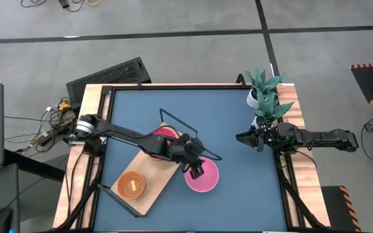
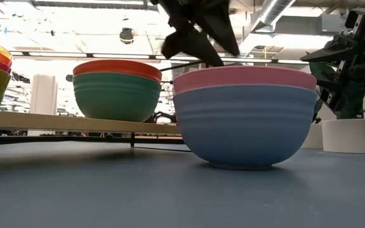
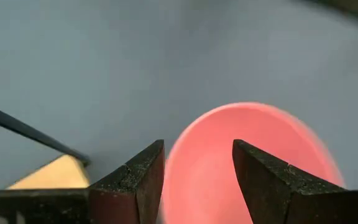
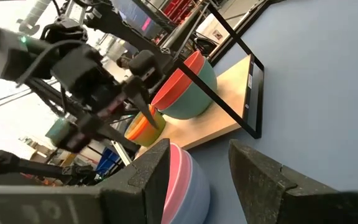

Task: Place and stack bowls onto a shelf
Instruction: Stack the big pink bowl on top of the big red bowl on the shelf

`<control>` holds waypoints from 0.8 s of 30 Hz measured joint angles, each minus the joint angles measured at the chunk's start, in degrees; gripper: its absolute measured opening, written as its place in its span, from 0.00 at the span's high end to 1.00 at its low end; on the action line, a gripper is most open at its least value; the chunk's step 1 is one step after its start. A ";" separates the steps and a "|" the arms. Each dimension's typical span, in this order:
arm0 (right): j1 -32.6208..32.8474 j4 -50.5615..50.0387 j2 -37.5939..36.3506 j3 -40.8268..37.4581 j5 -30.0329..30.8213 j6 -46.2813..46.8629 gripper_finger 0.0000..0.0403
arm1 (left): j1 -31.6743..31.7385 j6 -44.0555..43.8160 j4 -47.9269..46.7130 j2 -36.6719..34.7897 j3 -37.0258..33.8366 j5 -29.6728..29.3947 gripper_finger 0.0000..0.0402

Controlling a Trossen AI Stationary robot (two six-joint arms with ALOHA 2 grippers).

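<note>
Left gripper [image 1: 197, 171] apart above pink bowl [image 1: 205, 178] on worktop [image 1: 238, 142] – holding nothing; right gripper [image 1: 243, 137] apart beside plant [image 1: 264, 90]

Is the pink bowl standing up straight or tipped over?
Upright. The round pink plastic bowl sits nested inside a pale blue plastic bowl, rims level, on the blue tabletop.

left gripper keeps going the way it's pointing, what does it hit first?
Most likely the pink bowl: the left gripper, fingers open, points down at its rim and inside. That bowl sits nested in a pale blue bowl on the table. Depth is unclear.
</note>
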 joint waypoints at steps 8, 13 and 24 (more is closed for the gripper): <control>0.00 -0.02 0.02 0.00 0.00 0.02 0.53 | 0.07 6.08 -6.09 7.67 7.73 0.32 0.57; 0.00 0.00 0.00 0.00 0.00 -0.05 0.53 | 0.12 6.12 -7.23 8.65 7.69 1.28 0.57; 0.00 0.00 0.02 0.00 -0.02 -0.47 0.53 | 0.09 5.15 -12.73 10.07 7.58 2.84 0.58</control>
